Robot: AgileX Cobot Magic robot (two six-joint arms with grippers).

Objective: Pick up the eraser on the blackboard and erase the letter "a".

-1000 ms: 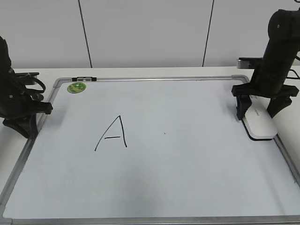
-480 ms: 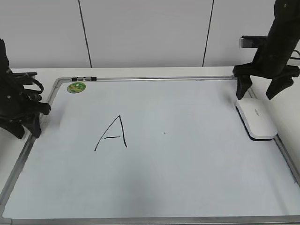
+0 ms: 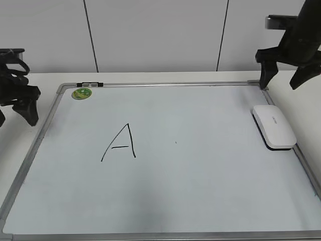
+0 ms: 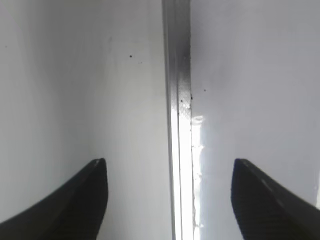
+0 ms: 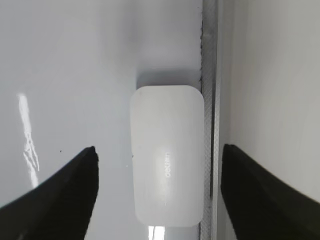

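Observation:
The white eraser (image 3: 274, 127) lies flat on the blackboard (image 3: 200, 175), against its right frame; it also shows in the right wrist view (image 5: 167, 155). My right gripper (image 3: 278, 86) hangs open and empty above the eraser's far end, its fingers (image 5: 160, 148) well clear on both sides. My left gripper (image 3: 16, 120) is open and empty over the board's left frame (image 4: 177, 75), its fingers (image 4: 168, 162) straddling that rail. No small letter "a" shows on the board; only a tiny dark speck (image 3: 175, 142) sits near the middle.
A large capital "A" (image 3: 122, 143) is drawn left of centre. A round green magnet (image 3: 82, 93) sits at the far left corner, next to a small dark clip (image 3: 90, 84) on the top frame. A white wall stands behind the table.
My right gripper has risen away from the eraser, which stays on the board. My left gripper has also lifted and drawn back to the left.

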